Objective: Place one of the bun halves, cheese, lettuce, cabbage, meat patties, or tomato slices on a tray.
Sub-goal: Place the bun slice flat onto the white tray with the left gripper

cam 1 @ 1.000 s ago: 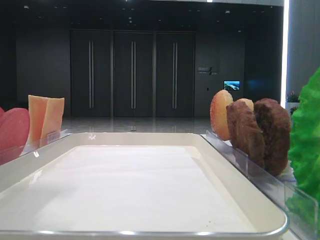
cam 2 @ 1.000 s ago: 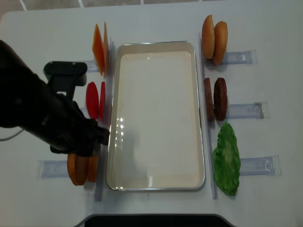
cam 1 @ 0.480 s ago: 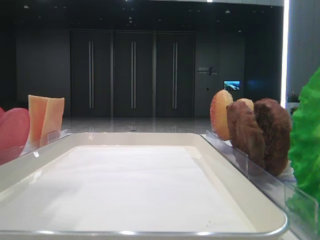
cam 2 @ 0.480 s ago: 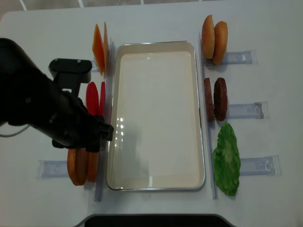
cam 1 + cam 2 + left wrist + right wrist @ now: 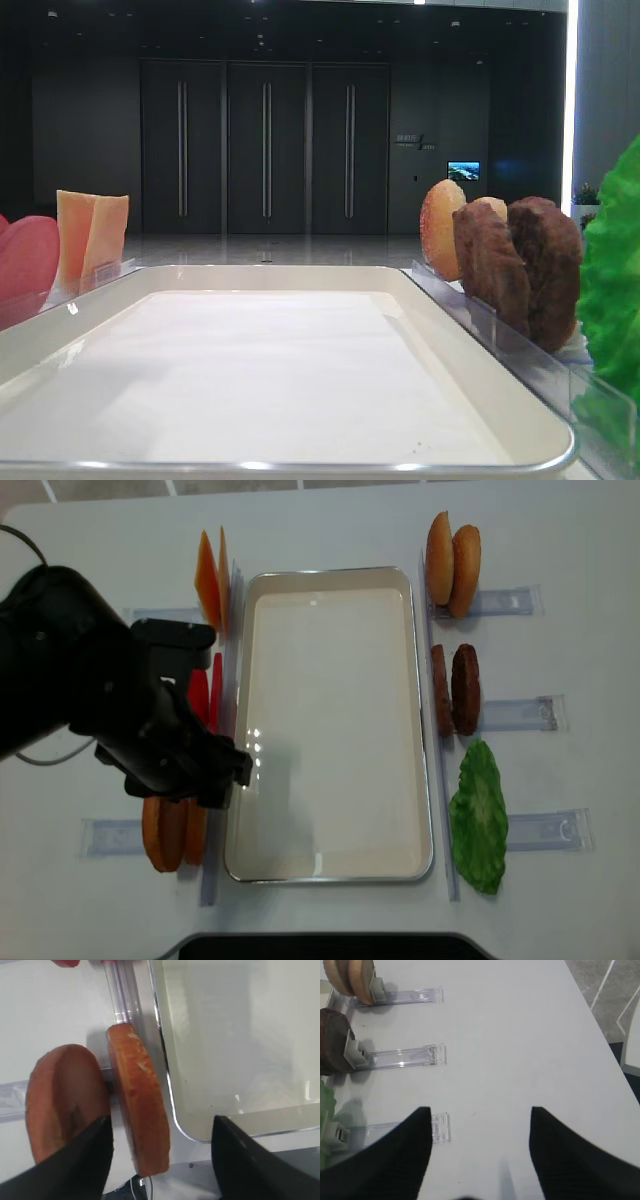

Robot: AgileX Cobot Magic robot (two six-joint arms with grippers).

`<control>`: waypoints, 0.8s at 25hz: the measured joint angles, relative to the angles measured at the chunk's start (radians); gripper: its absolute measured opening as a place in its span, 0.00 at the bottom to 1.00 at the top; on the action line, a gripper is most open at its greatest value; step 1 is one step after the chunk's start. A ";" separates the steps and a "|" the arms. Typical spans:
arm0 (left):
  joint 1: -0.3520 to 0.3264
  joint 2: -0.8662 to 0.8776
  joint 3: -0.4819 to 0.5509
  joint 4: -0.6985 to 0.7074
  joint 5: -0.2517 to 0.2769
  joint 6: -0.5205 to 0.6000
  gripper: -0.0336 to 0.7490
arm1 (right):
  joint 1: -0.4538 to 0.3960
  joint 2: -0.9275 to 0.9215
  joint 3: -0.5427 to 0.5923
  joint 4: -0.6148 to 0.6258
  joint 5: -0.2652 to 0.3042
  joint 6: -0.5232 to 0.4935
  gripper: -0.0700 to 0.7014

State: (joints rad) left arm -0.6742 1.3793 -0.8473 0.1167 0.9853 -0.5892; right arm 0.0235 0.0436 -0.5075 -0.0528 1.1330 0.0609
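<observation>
Black left claw (image 5: 159, 1147) hangs spread wide over two bun halves (image 5: 137, 1105).

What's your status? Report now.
Left gripper open above bun halves, holding nothing. Right gripper open, empty. Tray bare. Nothing in the way.

Cream tray (image 5: 330, 870) lies bare; two golden bun halves (image 5: 140, 1105) stand on edge just beside its left rim
</observation>
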 joint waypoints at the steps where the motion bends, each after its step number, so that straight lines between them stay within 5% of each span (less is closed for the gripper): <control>1: 0.000 0.010 0.000 0.008 0.000 -0.005 0.65 | 0.000 0.000 0.000 0.000 0.000 0.000 0.62; 20: 0.000 0.112 -0.001 0.053 -0.008 -0.023 0.66 | 0.000 0.000 0.000 0.000 0.000 0.000 0.62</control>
State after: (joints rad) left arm -0.6742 1.4918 -0.8487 0.1698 0.9777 -0.6121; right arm 0.0235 0.0436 -0.5075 -0.0528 1.1330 0.0609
